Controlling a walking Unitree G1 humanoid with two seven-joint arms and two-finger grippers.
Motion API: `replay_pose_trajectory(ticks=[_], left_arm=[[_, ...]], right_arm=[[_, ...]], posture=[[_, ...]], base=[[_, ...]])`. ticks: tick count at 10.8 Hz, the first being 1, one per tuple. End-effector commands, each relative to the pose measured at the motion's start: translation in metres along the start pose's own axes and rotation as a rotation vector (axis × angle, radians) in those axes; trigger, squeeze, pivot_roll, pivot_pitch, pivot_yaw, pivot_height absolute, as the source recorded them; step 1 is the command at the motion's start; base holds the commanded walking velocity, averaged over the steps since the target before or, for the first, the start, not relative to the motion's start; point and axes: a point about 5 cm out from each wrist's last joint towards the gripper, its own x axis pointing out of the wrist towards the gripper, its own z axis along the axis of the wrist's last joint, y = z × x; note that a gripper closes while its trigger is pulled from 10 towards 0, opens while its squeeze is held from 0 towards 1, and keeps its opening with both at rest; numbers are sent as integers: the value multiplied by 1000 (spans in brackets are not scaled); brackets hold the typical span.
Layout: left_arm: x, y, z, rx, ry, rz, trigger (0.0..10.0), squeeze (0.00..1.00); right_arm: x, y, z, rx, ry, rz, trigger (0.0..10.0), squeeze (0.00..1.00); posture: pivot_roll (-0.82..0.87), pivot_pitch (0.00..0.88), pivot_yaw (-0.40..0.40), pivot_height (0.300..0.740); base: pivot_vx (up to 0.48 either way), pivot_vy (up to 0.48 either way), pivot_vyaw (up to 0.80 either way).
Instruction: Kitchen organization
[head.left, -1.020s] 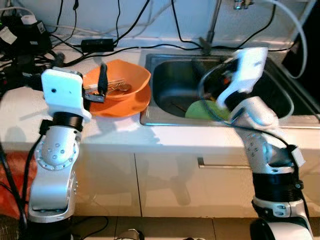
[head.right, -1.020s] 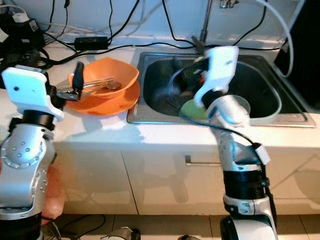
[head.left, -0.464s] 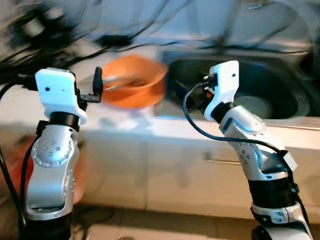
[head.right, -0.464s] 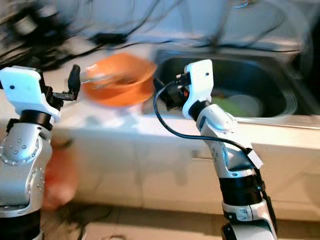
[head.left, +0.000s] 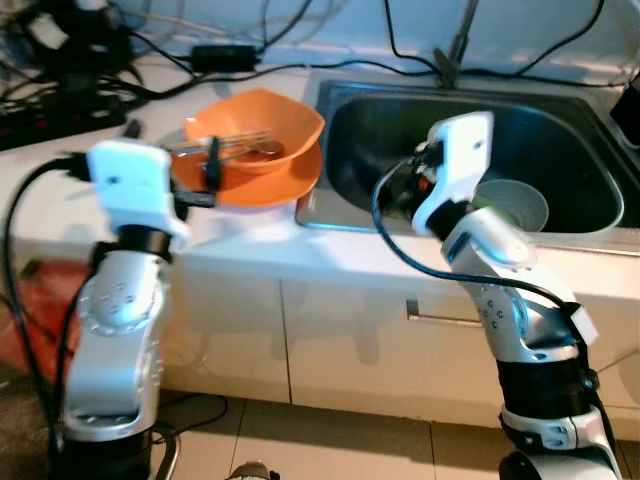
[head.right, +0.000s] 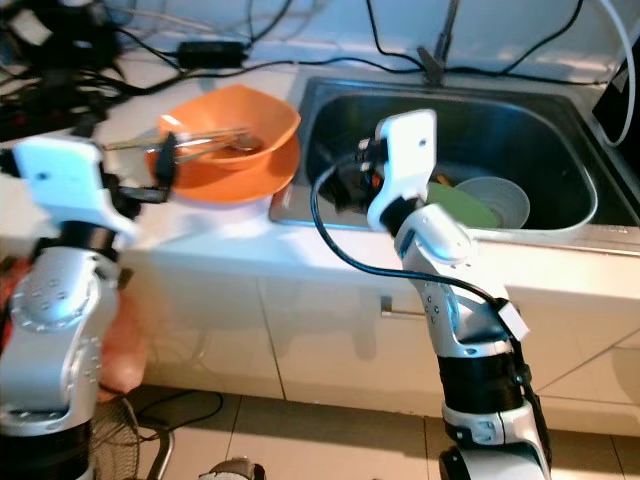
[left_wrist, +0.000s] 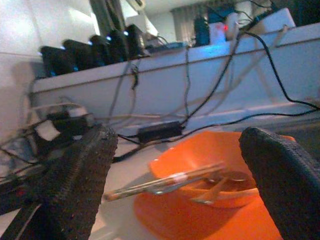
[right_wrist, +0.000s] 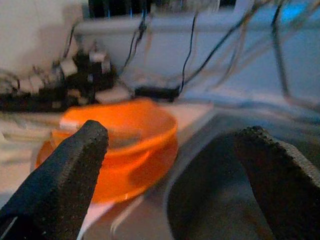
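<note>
Left eye view: an orange bowl (head.left: 255, 132) holding metal utensils (head.left: 235, 148) sits nested on an orange plate (head.left: 262, 185) on the white table (head.left: 60, 215), just left of the steel sink (head.left: 575, 215). In the sink lie a green plate (head.left: 480, 205) and a pale bowl (head.left: 515, 203), toward its right half. The left end effector (head.left: 208, 172) hangs at the bowl's near-left rim; the right end effector (head.left: 402, 185) is raised over the sink's left part. Black cables (head.left: 60, 75) crowd the far left of the table.

Right eye view: the same layout — orange bowl left of the sink, the pale bowl right of the right arm.

Left wrist view: the left end effector's fingers (left_wrist: 75, 190) stand wide apart, holding nothing; between them, farther off, are the orange bowl and its utensils.

Right wrist view: blurred; its fingers (right_wrist: 60, 180) are also spread wide and empty, with the orange bowl and sink edge beyond.
</note>
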Motion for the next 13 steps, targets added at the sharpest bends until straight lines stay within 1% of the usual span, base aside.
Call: replay_pose_trajectory(ticks=[1, 4, 8, 11, 13], left_arm=[[-2, 4, 6, 13, -29, 14, 10000, 0], [1, 6, 10, 18, -43, 31, 10000, 0], [1, 7, 11, 20, -45, 40, 10000, 0], [1, 6, 11, 17, -42, 39, 10000, 0], [1, 7, 9, 16, -36, 40, 10000, 0]], right_arm=[[-4, -4, 8, -7, -47, -24, 10000, 0], [-7, -6, 9, -19, -53, -38, 10000, 0], [-7, -5, 8, -37, -57, -34, 10000, 0], [-7, -4, 7, -50, -61, -26, 10000, 0], [-7, -5, 5, -37, -56, -35, 10000, 0]], posture=[[85, 72, 3, 740], [82, 67, 4, 740], [83, 67, 6, 740], [84, 69, 8, 740], [85, 72, 6, 740]], base=[[289, 0, 0], [423, 0, 0], [444, 0, 0], [381, 0, 683], [0, 0, 0]])
